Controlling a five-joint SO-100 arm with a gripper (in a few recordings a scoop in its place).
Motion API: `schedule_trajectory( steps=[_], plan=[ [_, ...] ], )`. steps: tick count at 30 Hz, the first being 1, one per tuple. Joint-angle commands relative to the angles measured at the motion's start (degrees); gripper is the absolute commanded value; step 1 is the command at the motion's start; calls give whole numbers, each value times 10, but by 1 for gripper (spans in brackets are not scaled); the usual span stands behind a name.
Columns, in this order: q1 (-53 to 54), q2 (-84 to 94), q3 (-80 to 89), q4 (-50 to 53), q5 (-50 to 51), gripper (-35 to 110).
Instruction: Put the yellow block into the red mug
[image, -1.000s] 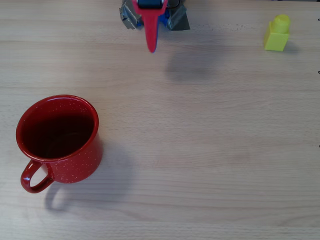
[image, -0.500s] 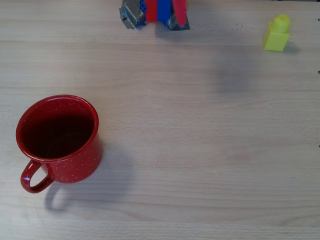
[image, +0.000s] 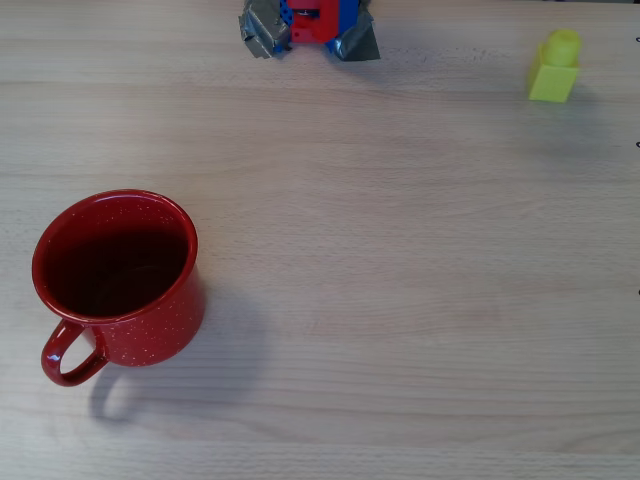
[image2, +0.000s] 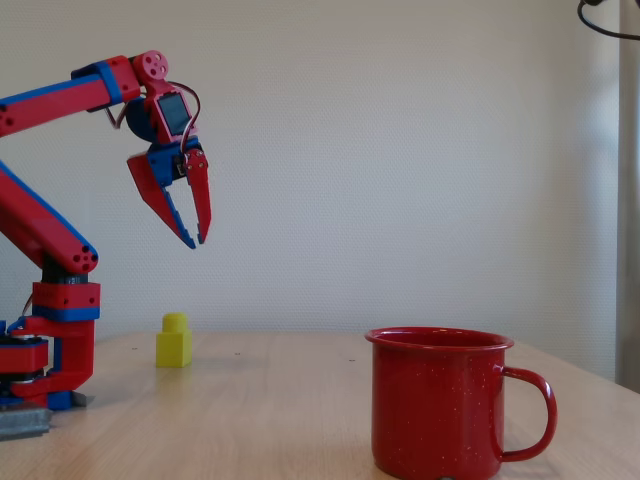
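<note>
The yellow block (image: 553, 68) stands upright on the wooden table at the far right of the overhead view; in the fixed view the block (image2: 174, 342) sits at the back left, near the arm's base. The red mug (image: 115, 275) stands upright at the near left in the overhead view, handle toward the bottom edge, dark and empty inside; in the fixed view the mug (image2: 435, 405) is in the right foreground. My gripper (image2: 196, 242) hangs high in the air above the block, pointing down, its tips together and holding nothing.
The red and blue arm base (image: 310, 25) is clamped at the table's top edge in the overhead view and stands at the left as the base (image2: 45, 370) in the fixed view. A wide stretch of bare table (image: 400, 250) lies between block and mug.
In the overhead view the gripper swung from left of centre toward the right and then rose out of the picture. Its shadow drifted toward the yellow block. Block and mug stayed put.
</note>
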Motion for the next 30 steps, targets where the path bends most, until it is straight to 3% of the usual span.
schedule_trajectory(
  steps=[1,12,30],
  plan=[
    [-40,-25,-80,39,33,0],
    [-239,-158,-196,100,165,0],
    [-365,-402,-296,28,294,0]
  ],
)
